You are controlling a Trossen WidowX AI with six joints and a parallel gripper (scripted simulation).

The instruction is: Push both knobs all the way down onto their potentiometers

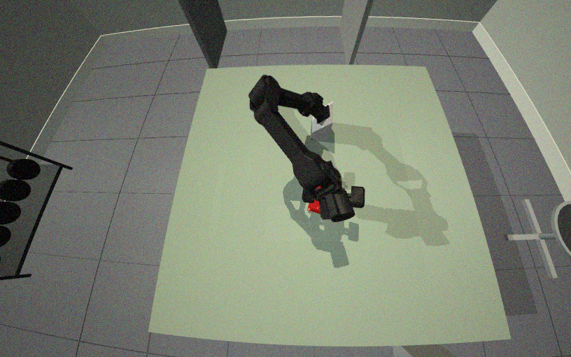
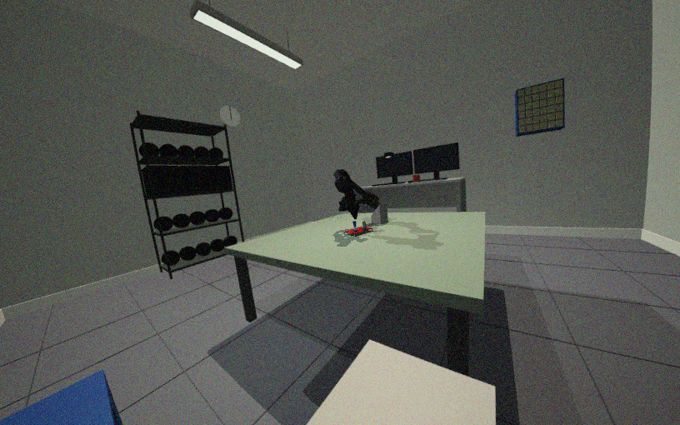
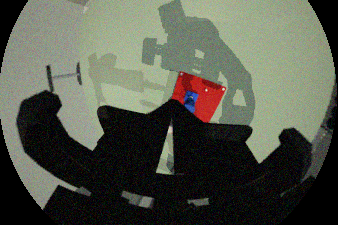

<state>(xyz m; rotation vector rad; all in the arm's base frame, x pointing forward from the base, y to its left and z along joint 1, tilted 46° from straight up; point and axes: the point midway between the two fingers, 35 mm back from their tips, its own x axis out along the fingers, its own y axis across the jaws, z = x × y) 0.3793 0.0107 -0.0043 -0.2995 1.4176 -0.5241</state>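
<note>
The red circuit board point(image 1: 313, 206) point(image 2: 361, 231) point(image 3: 208, 96) stands on the green table point(image 1: 234, 266) point(image 2: 411, 263) point(image 3: 266, 29). In the top view my arm covers most of it. A blue knob point(image 3: 190, 99) point(image 2: 354, 225) shows on the board's near end, right in front of my fingertips. The second knob is hidden. My gripper point(image 3: 173, 102) point(image 2: 353, 215) is shut with nothing between the fingers. It points down and hangs a little above the blue knob's end of the board.
The arm's grey base block point(image 1: 322, 124) point(image 2: 379, 213) stands on the table behind the board. A black shelf rack point(image 2: 184, 184) is off to the left, and a desk with monitors point(image 2: 417, 184) is behind the table.
</note>
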